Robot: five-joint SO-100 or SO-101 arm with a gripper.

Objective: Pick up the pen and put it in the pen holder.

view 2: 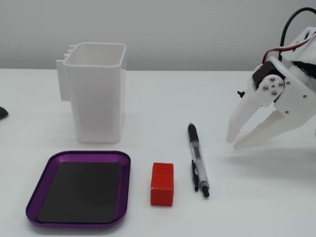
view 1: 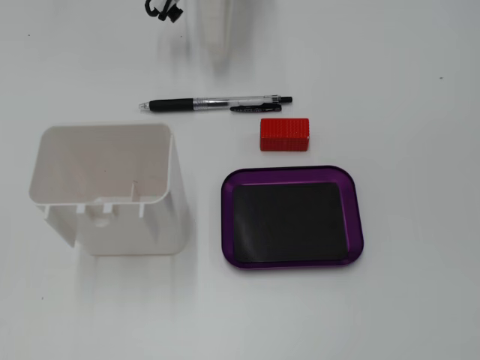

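We see the arm [view 2: 296, 74] cut off at the right edge; a dark thing [view 2: 2, 112] at the left edge stays unidentifiable.

In a fixed view, the tall white plastic pen holder [view 2: 96, 91] stands behind the purple rectangular tray [view 2: 79, 188]; the small red ribbed block [view 2: 162, 183] lies right of the tray; the clear black-gripped pen [view 2: 198, 159] lies just right of the block; the white two-finger gripper [view 2: 234, 141] hangs further right.

Pen [view 1: 215, 104] lies level at upper centre, red block [view 1: 285, 134] just below it, purple tray [view 1: 292, 217] lower right, white pen holder [view 1: 112, 187] at left
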